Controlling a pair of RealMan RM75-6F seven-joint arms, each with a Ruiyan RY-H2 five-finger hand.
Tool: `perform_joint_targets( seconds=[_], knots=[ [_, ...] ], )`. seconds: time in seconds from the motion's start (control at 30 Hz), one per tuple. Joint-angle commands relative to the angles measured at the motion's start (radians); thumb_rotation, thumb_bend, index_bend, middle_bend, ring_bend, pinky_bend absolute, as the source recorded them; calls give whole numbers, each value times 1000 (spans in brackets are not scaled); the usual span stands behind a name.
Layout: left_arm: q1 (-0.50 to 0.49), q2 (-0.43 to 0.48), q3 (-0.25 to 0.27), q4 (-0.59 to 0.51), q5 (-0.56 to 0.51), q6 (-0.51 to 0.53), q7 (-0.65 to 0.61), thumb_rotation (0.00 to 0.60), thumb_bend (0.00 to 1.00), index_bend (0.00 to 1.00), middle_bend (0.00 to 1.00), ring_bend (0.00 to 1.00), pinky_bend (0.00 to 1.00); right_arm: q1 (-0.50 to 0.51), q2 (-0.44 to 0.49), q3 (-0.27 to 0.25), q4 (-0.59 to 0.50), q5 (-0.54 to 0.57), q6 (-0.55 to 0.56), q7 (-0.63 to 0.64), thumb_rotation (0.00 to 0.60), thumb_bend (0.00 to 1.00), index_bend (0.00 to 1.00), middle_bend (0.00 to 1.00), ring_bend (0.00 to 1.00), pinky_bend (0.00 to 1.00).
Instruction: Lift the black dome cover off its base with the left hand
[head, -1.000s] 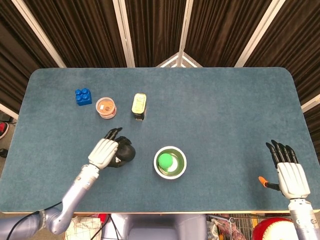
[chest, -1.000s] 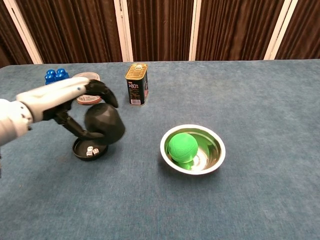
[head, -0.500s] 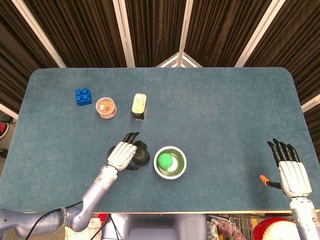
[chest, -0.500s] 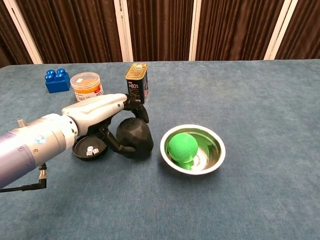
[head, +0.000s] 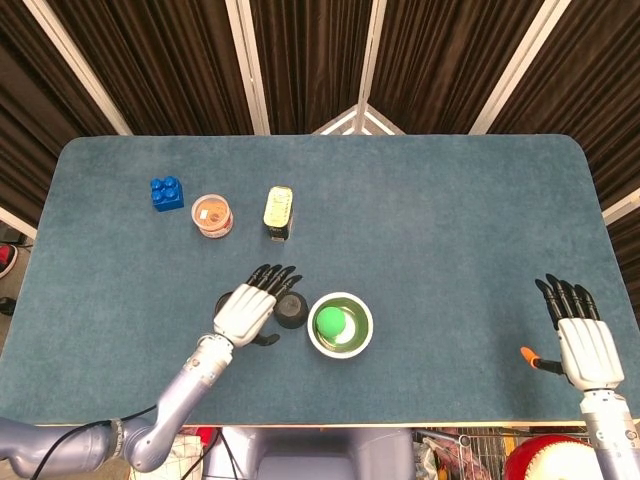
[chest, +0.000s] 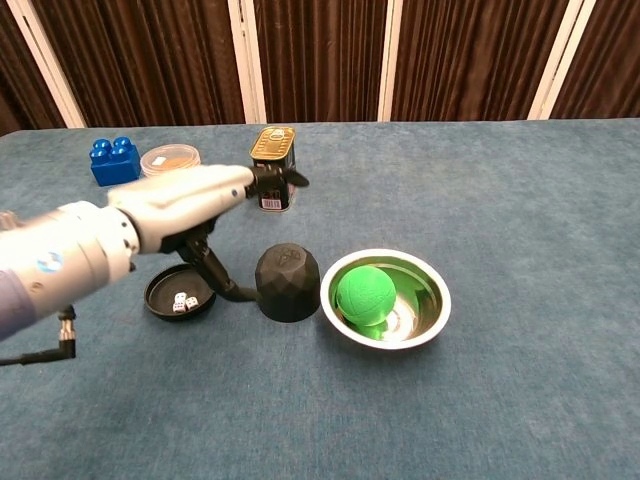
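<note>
Your right hand (head: 586, 346) hovers above the near right edge of the counter (head: 450, 220), fingers spread, holding nothing. The black dome cover (chest: 288, 282) stands on the counter between its base (chest: 180, 292) — dice exposed — and the steel bowl (chest: 386, 297), so it is off. Your left hand (chest: 190, 200) hovers above it, fingers extended, gripping nothing.

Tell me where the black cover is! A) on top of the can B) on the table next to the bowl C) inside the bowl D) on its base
B: the cover stands on the table between its open base and the bowl.
</note>
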Motion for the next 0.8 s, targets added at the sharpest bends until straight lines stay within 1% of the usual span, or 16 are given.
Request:
perform_joint_targets(
  seconds=[0.03,0.07,0.1,0.13,0.17,0.2,0.23,0.3,0.33,0.43,0.5,0.57,0.67,0.8],
  knots=[
    [63,65,45,-82,101,132,27,600,277,72,39,0,61,2,2,3,3,3,-2,6,600,184,31,0,16,0],
    [94,73,63,-86,157,207,51,600,279,81,52,0,86,48,-29,33,23,28,-53,-4,600,185,31,0,16,0],
    [125,77,86,-71,227,288,80,600,281,96,65,0,116,9,-19,6,-7,10,-6,-18,600,184,31,0,16,0],
    [198,90,118,-25,336,454,132,600,284,116,73,0,125,-3,-16,1,-18,-1,16,-29,600,185,31,0,16,0],
    [261,92,146,15,399,574,138,600,286,130,77,0,126,-5,-16,1,-18,-2,23,-39,600,185,31,0,16,0],
    [307,94,166,50,429,649,120,600,288,148,82,0,132,-6,-17,2,-18,0,26,-48,600,185,31,0,16,0],
    [345,100,176,77,430,697,97,600,288,159,83,0,141,-6,-18,4,-19,1,29,-52,600,185,31,0,16,0],
    [390,115,183,93,399,731,72,600,289,155,77,0,154,-7,-18,6,-18,2,33,-55,600,185,31,0,16,0],
    [418,130,183,97,366,743,63,600,288,151,74,0,156,-18,-21,-4,-21,-7,47,-59,600,185,31,0,16,0],
    [473,168,159,121,284,763,49,600,288,138,71,0,155,-25,-27,-5,-16,-15,64,-64,600,185,31,0,16,0],
    [504,187,146,128,227,753,15,600,288,133,75,0,155,-30,-30,-7,-14,-18,73,-75,600,185,31,0,16,0],
    [528,213,135,121,172,722,-57,600,288,131,77,0,155,-27,-35,-2,-10,-16,74,-86,600,185,31,0,16,0],
    [544,230,115,131,127,690,-107,600,288,130,76,0,155,-31,-36,-3,-9,-17,81,-98,600,185,31,0,16,0],
    [548,260,103,122,136,661,-154,600,288,127,86,0,155,-39,-34,-2,-11,-28,103,-104,600,184,31,0,16,0]
  ],
)
